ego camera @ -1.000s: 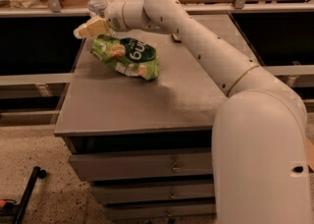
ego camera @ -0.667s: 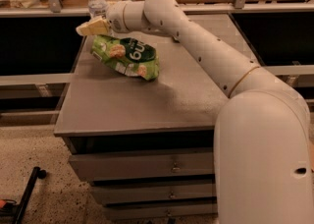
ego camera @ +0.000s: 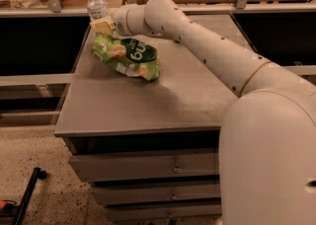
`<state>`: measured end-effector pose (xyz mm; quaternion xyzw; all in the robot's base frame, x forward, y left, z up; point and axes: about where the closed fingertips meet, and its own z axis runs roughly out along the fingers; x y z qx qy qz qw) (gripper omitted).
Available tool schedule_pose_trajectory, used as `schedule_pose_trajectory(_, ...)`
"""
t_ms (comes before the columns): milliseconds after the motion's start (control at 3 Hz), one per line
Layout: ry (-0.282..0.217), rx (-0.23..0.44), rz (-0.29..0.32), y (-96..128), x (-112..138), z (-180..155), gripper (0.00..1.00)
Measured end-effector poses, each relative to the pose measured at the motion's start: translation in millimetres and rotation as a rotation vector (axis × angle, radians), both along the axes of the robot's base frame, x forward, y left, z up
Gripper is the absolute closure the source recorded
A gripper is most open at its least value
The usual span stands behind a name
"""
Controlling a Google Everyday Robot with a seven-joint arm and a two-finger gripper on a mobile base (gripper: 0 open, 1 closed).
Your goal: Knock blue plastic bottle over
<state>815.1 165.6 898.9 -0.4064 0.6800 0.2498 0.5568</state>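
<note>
The blue plastic bottle (ego camera: pixel 96 3) is small and clear with a white cap. It stands upright at the far left corner of the grey cabinet top (ego camera: pixel 143 100). My gripper (ego camera: pixel 102 25) is at the end of the white arm, right against the bottle's lower part and hiding it. A green snack bag (ego camera: pixel 129 56) lies on the cabinet top just in front of the gripper.
The cabinet has drawers (ego camera: pixel 148 167) below its front edge. A shelf rail (ego camera: pixel 217 7) runs behind the cabinet. My white arm (ego camera: pixel 217 56) crosses the right half of the top. A black pole (ego camera: pixel 27 194) lies on the speckled floor at the lower left.
My gripper has moved to the right and slightly back, from left of the bottle to right up against its lower part. The bottle still stands; the bag has not moved.
</note>
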Motion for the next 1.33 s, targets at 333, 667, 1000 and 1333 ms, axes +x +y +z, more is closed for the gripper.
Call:
schedule_pose_trajectory(333,0.016,-0.014,-0.036,-8.6,-1.0,-1.7,0.88)
schedule_pose_trajectory(667,0.045,-0.010,-0.050,-18.5,4.3,4.9,1.00)
schedule_pose_trajectory(1000,0.059,-0.004,-0.053,-30.9,18.7,34.3,1.00)
schedule_pose_trajectory(1333,0.040,-0.017,-0.062,-49.3,28.6,84.9,1.00)
